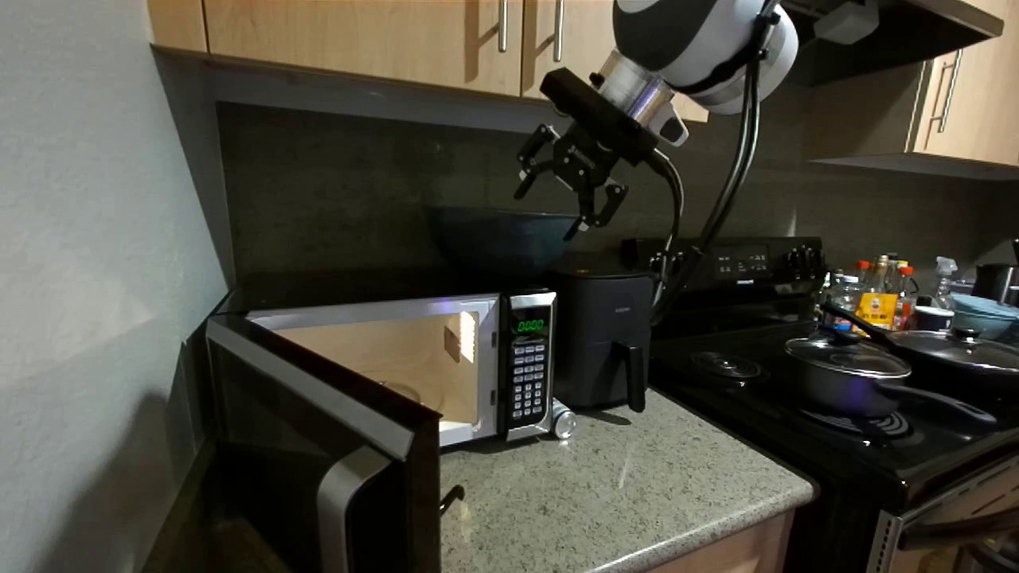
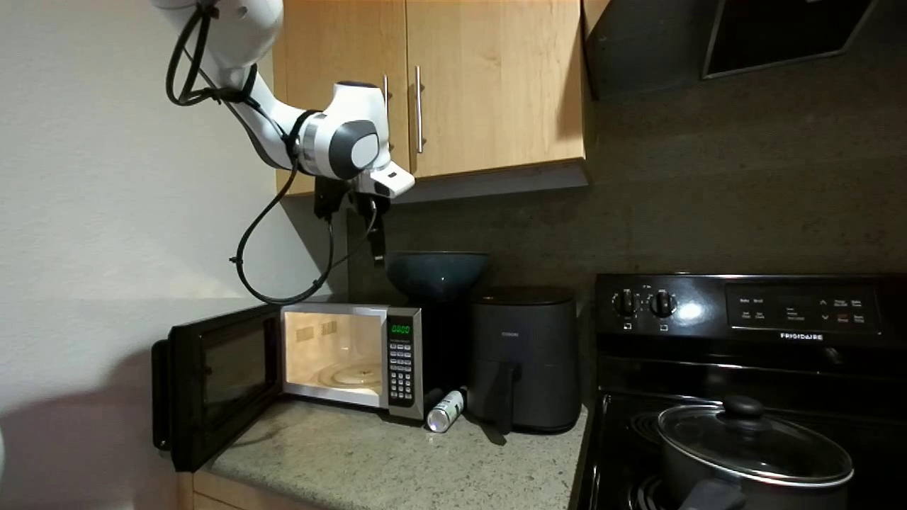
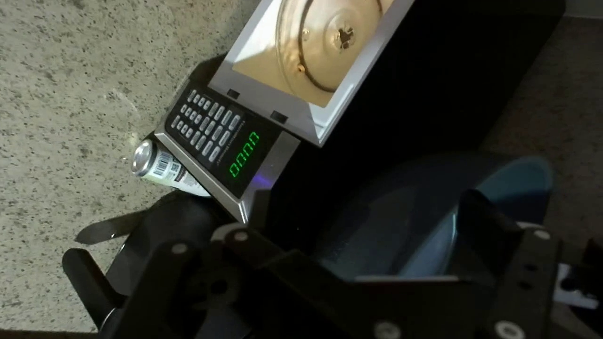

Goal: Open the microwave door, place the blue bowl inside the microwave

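The microwave (image 2: 405,361) stands on the counter with its lit white interior exposed. Its door (image 2: 237,372) is swung far out toward the wall in both exterior views; the wrist view leaves it out. A dark blue bowl (image 1: 501,243) rests up on or behind the microwave's top; its base is hidden. My gripper (image 1: 547,211) hangs over the bowl, fingers spread and pointing down. In the wrist view the bowl (image 3: 386,221) fills the space beyond my gripper (image 3: 367,207), one fingertip overlapping its rim. Whether they touch, I cannot tell. Nothing is gripped.
A black air fryer (image 1: 605,334) stands right beside the microwave, with a can (image 2: 446,411) lying between them. Wooden cabinets (image 2: 496,92) hang behind the arm. A stove (image 1: 732,366) with lidded pots is further right. A glass turntable (image 3: 325,61) sits inside the microwave.
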You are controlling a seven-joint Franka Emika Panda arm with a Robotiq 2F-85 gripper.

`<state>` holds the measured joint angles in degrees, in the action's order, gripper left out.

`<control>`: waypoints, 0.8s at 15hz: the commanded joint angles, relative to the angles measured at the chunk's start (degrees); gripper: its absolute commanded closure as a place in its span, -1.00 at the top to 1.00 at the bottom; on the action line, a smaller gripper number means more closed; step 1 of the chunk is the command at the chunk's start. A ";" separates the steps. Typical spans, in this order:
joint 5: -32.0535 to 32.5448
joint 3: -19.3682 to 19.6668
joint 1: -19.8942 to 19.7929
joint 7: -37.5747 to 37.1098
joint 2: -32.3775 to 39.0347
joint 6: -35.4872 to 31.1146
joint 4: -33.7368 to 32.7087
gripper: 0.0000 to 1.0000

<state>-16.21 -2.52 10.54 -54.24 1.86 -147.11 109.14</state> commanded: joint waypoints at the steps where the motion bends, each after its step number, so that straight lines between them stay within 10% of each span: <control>1: -4.04 -1.34 -1.92 2.63 -2.59 -6.62 2.57 1.00; 12: -16.10 -1.48 -3.06 2.87 -0.08 -7.54 0.31 1.00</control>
<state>-27.23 -2.88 8.97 -53.59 1.62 -155.79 109.22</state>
